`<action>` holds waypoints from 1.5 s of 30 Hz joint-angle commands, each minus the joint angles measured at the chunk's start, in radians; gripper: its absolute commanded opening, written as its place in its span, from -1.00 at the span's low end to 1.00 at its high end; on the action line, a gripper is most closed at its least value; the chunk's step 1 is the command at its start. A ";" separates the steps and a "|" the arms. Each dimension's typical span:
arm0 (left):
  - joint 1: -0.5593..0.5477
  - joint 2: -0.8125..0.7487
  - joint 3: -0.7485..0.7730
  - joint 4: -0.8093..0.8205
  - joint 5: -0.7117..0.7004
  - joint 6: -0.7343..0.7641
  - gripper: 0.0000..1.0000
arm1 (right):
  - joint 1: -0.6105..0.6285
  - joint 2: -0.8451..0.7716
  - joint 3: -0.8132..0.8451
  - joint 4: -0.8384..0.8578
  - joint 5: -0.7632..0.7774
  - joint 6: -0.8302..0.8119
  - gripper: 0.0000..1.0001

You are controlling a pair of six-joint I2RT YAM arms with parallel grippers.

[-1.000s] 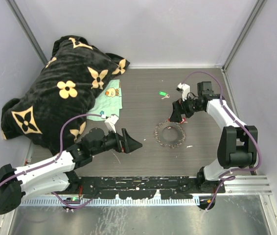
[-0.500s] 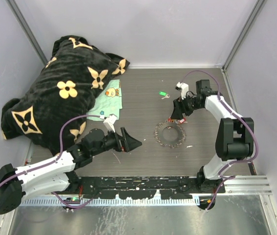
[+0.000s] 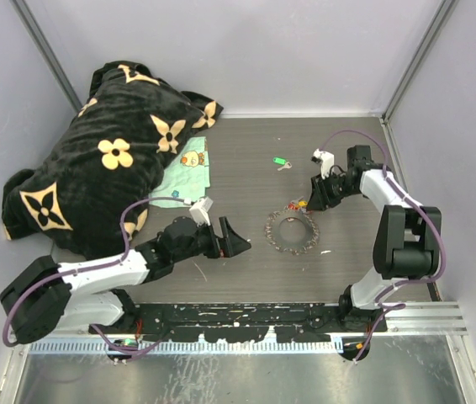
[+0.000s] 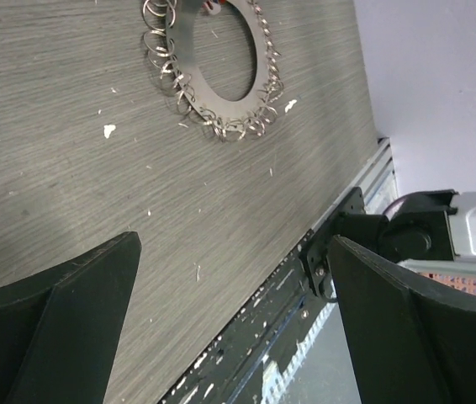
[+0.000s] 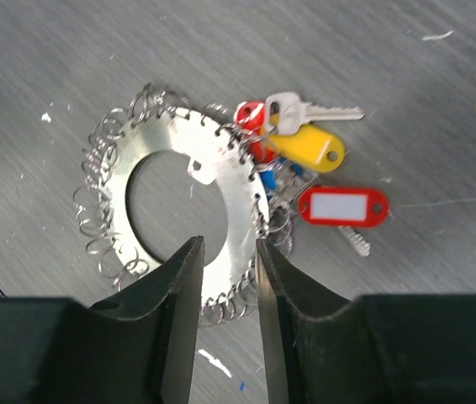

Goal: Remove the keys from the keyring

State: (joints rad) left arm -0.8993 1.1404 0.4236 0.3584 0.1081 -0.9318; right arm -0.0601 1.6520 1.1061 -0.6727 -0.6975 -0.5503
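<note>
The keyring (image 3: 291,230) lies flat mid-table, a silver-grey disc with a hollow centre and small wire loops round its rim. The keys (image 3: 298,204) cluster at its far right edge. In the right wrist view the keyring (image 5: 179,139) carries a silver key (image 5: 305,109), a yellow tag (image 5: 309,147) and a red tag (image 5: 343,206). My right gripper (image 3: 309,204) (image 5: 230,244) has its jaws narrowly apart, held above the table. They do not touch the keyring. My left gripper (image 3: 240,238) (image 4: 234,244) hangs wide open left of the keyring (image 4: 196,59), holding nothing.
A loose key with a green tag (image 3: 280,162) lies farther back. A black flowered blanket (image 3: 112,160) fills the back left, with a pale green cloth (image 3: 189,172) beside it. White flecks (image 3: 325,252) dot the table. Walls close in on the left, back and right.
My right gripper's jaws have narrowed from wide open to a small gap over the ring's edge. The left arm has shifted right, closer to the keyring.
</note>
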 commanded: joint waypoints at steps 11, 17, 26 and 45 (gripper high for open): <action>-0.003 0.417 0.384 -0.140 -0.007 0.225 0.26 | 0.005 -0.113 -0.089 -0.007 0.123 -0.097 -0.19; -0.002 0.487 0.419 -0.108 0.004 0.221 0.19 | 0.005 -0.063 -0.084 -0.006 0.138 -0.085 -0.08; 0.000 0.580 0.467 -0.067 0.054 0.189 0.14 | 0.005 0.007 -0.067 -0.043 0.123 -0.098 -0.04; 0.001 0.687 0.514 -0.054 -0.027 0.089 0.18 | 0.006 0.108 -0.036 -0.082 0.120 -0.086 -0.12</action>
State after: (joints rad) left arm -0.8993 1.8107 0.9031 0.2523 0.1234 -0.8028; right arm -0.0544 1.7462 1.0359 -0.7425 -0.5697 -0.6338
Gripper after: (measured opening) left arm 0.589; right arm 0.453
